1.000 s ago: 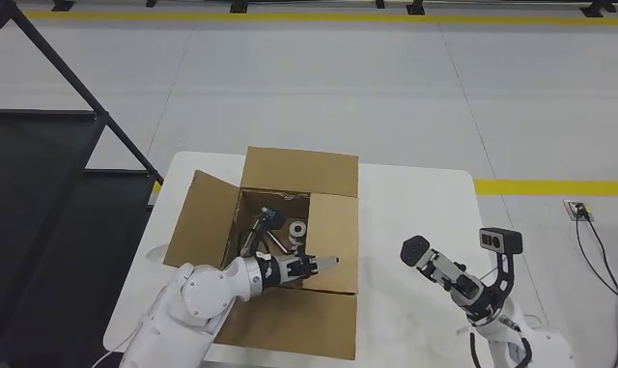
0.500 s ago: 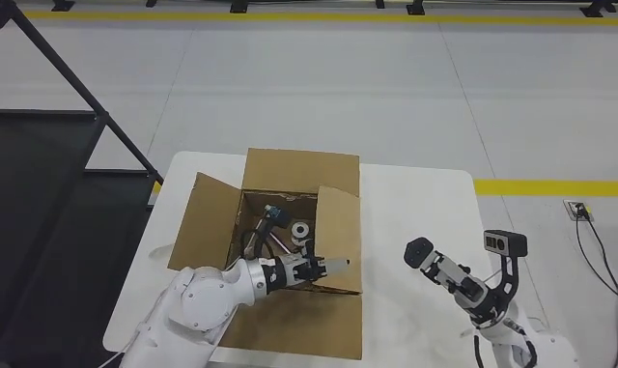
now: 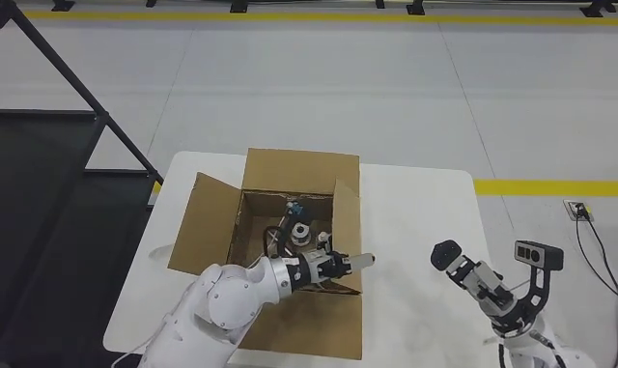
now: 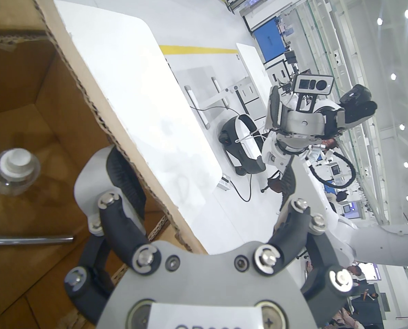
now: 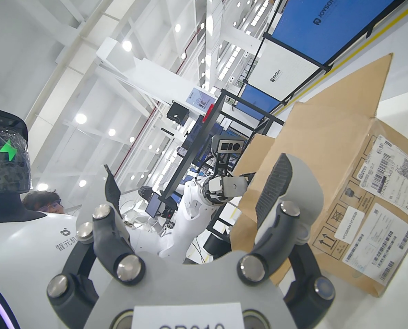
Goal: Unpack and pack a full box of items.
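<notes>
An open cardboard box [image 3: 253,200] stands mid-table. Its right flap [image 3: 347,223] stands almost upright. My left gripper [image 3: 364,261] is open and straddles that flap's edge [image 4: 87,90]: one finger [image 4: 121,179] is inside the box and the other outside, over the table. On the box floor lie a small clear bottle with a white cap [image 4: 13,172] [image 3: 302,235] and a metal rod [image 4: 29,240]. My right gripper [image 3: 443,256] [image 5: 197,169] hangs open and empty to the right of the box, over the table top.
The far flap [image 3: 299,170], left flap [image 3: 198,228] and near flap [image 3: 309,329] are folded outward. Bare white table [image 3: 415,204] lies right of the box. A black rack [image 3: 48,223] stands beside the table's left edge. The box's labelled side [image 5: 372,207] faces my right gripper.
My left gripper has moved right, swinging the right flap from lying over the box up to nearly upright and uncovering more of the contents. The right arm has drawn back to the right.
</notes>
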You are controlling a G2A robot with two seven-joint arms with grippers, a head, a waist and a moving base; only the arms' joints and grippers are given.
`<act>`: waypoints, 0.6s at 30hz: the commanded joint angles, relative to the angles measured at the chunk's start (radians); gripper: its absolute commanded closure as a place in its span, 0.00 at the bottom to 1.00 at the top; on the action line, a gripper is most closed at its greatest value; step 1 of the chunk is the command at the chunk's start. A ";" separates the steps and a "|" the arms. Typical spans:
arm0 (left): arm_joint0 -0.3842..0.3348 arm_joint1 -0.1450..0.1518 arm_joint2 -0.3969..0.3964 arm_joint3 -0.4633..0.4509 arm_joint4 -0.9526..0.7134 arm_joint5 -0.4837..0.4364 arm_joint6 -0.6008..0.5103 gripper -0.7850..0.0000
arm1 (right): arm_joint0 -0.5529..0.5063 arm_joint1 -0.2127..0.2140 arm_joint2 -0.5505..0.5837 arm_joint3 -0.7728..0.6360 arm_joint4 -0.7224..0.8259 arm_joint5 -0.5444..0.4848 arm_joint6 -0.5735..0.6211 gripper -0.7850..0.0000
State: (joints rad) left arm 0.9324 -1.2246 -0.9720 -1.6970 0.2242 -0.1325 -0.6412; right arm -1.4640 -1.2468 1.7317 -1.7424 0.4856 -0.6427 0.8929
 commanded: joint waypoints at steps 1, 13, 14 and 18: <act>-0.013 -0.006 0.020 0.011 -0.003 -0.003 0.013 0.00 | -0.002 0.002 0.006 0.007 0.011 -0.005 0.004 0.00; -0.115 -0.058 0.163 0.136 0.042 -0.041 0.074 0.00 | -0.019 0.016 0.031 0.035 0.047 -0.012 0.016 0.00; -0.123 -0.062 0.173 0.148 0.041 -0.042 0.076 0.00 | -0.021 0.017 0.034 0.035 0.049 -0.013 0.016 0.00; -0.154 -0.080 0.204 0.199 0.030 -0.042 0.076 0.00 | -0.030 0.021 0.048 0.037 0.060 -0.017 0.013 0.00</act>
State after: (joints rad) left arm 0.7860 -1.3002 -0.7758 -1.5114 0.2568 -0.1755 -0.5648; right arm -1.4919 -1.2271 1.7760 -1.7058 0.5429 -0.6589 0.9065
